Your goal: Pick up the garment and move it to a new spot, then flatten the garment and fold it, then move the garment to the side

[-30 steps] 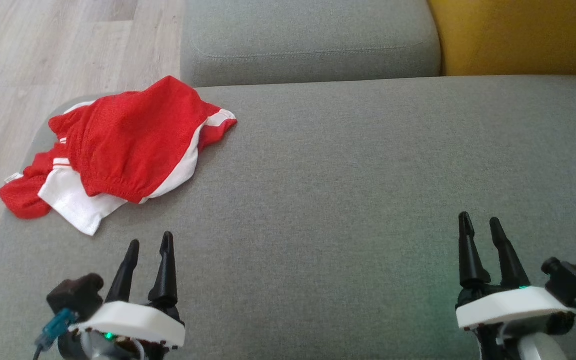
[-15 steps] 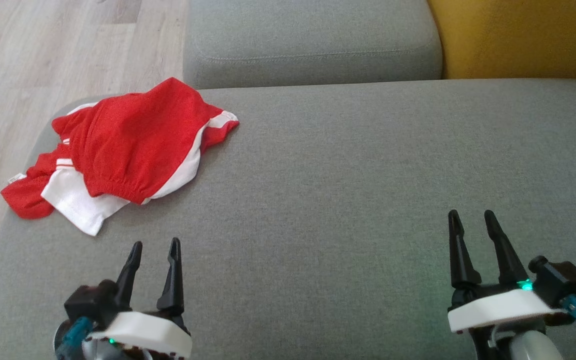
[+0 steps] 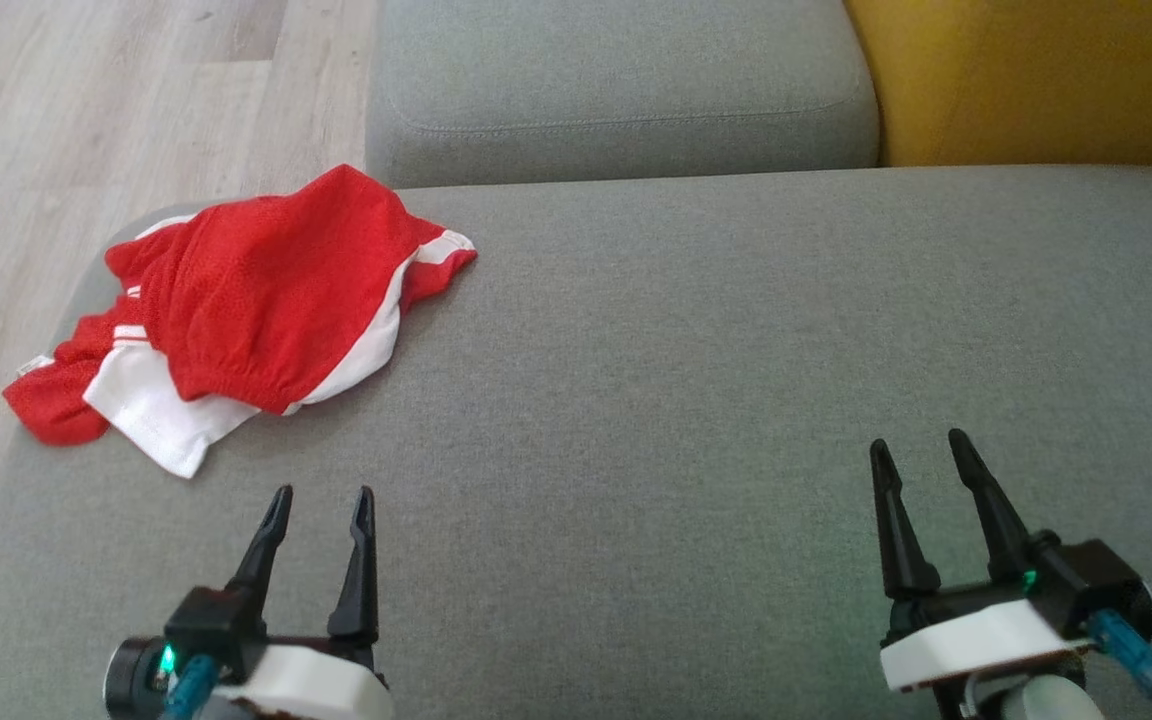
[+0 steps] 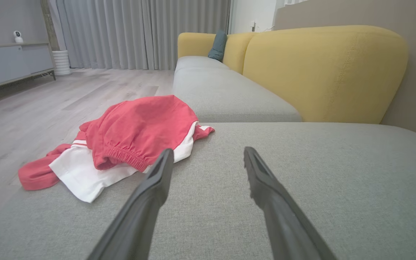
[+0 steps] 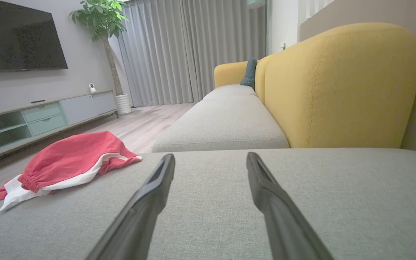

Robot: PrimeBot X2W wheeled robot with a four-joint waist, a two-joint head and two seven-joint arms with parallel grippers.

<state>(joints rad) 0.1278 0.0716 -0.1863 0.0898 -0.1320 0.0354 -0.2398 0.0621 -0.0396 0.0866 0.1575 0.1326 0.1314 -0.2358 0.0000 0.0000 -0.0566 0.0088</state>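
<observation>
No words or numbers can be read. A tiny white tag (image 3: 32,362) on the garment (image 3: 266,290), ahead and left of the fingers of the left gripper (image 3: 324,492), is too small to read.

home living room, sofa (image 5: 229,122), wall television (image 5: 16,36), curtains (image 5: 179,50), potted plant (image 5: 103,21)

A garment (image 3: 256,310) is lying at the far left corner of the near seat cushion (image 3: 736,380), its left end reaching the cushion's edge, with the floor (image 3: 86,120) stretching beyond to the left. A second cushion (image 3: 616,90) is sitting behind it, and a backrest (image 3: 1026,80) is rising at the far right. The left gripper (image 3: 324,492) is hanging on the garment's near side; the right gripper (image 3: 916,440) is hanging well apart at the near right.
</observation>
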